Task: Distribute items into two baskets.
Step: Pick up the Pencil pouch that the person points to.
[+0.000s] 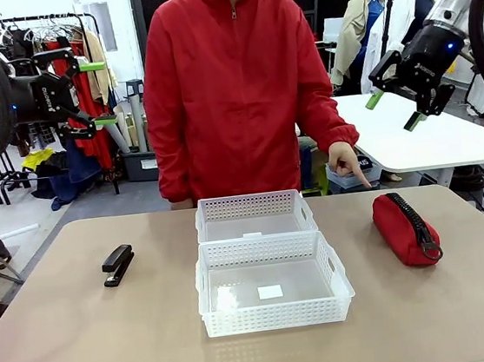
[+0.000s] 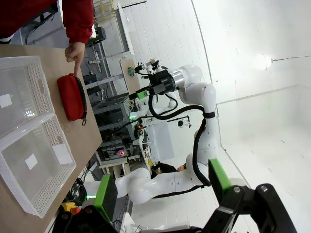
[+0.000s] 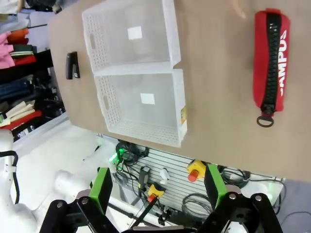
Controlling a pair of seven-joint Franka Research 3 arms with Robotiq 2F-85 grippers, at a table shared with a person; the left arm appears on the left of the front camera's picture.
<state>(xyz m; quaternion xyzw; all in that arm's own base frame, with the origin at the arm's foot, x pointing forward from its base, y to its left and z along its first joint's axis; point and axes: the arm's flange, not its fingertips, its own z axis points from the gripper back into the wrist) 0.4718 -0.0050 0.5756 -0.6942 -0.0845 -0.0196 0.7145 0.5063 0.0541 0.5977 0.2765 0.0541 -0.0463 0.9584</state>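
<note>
Two white lattice baskets stand mid-table, one (image 1: pixel 249 205) behind the other, both with nothing in them. A black stapler (image 1: pixel 118 264) lies left of them and a red zippered pouch (image 1: pixel 403 228) lies on their right. My left gripper (image 1: pixel 98 93) hangs open, high above the table's left side. Above the right side my right gripper (image 1: pixel 395 109) is also open and holds nothing. The right wrist view looks down on the stapler (image 3: pixel 72 65), both baskets (image 3: pixel 141 131) and the pouch (image 3: pixel 271 60) past its open gripper (image 3: pixel 158 189). In the left wrist view, the pouch (image 2: pixel 70 97) lies beside the baskets (image 2: pixel 53 189).
A person in a red jacket stands at the far edge, one hand (image 1: pixel 345 160) pointing a finger down just behind the pouch. A white table (image 1: pixel 447 136) stands behind on the right, and clothes racks (image 1: pixel 52 45) on the left. Bare tabletop (image 1: pixel 86 347) surrounds the baskets.
</note>
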